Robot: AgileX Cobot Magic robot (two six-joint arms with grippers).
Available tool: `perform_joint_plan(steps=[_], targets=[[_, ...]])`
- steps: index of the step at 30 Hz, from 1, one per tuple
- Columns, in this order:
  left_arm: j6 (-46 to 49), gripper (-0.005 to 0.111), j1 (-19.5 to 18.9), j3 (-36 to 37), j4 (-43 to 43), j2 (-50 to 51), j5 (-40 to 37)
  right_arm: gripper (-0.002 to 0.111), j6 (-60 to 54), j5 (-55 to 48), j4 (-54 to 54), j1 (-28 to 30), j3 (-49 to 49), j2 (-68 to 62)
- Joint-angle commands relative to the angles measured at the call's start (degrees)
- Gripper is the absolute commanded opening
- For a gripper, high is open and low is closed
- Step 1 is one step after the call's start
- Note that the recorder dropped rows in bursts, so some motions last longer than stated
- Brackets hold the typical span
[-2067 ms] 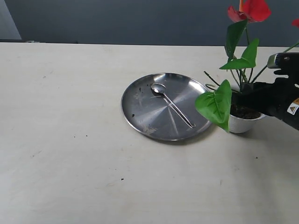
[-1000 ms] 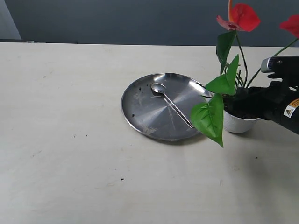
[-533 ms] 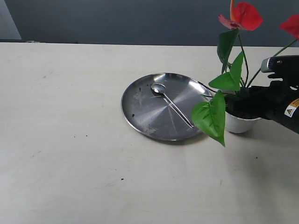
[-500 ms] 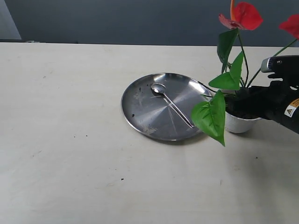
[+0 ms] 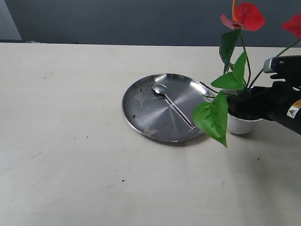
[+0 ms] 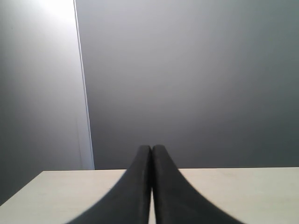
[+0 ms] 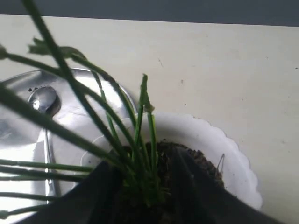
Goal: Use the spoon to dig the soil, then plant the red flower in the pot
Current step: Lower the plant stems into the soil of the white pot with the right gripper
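Right tool (image 7: 147, 186) grips red flower (image 5: 233, 80) stalk in pot (image 5: 242, 125) — left tool (image 6: 152, 186) closed; warning label (image 5: 296, 109) unreadable.

We see a black right arm (image 5: 277, 103) with a silver-grey cap on top and a small yellow warning label. Our left gripper (image 6: 152, 186) has two smooth, black, tapering fingers (image 6: 135, 191).

Right gripper (image 7: 145, 186) fingers closed round stems; left gripper (image 6: 152, 154) fingers pressed together.
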State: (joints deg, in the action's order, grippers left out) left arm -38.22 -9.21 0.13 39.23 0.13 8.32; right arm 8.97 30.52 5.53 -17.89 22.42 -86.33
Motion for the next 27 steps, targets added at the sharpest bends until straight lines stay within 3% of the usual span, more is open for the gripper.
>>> perform_joint_plan(steps=[1, 5, 10, 27], targets=[[-0.2, 0.000, 0.3, -0.1, -0.4, -0.1, 0.3, 0.034, -0.3, 0.8, 0.0, -0.2, -0.3, 0.5], [-0.2, 0.000, 0.3, -0.1, -0.4, -0.1, 0.3, 0.037, -0.3, 0.9, 0.0, -0.2, -0.3, 0.5], [-0.2, 0.000, 0.3, -0.1, -0.4, -0.1, 0.3, 0.057, -0.3, 0.9, 0.0, -0.2, -0.3, 0.5], [-0.2, 0.000, 0.3, -0.1, -0.4, -0.1, 0.3, 0.057, -0.3, -3.7, -1.1, -0.2, -0.3, 4.4]])
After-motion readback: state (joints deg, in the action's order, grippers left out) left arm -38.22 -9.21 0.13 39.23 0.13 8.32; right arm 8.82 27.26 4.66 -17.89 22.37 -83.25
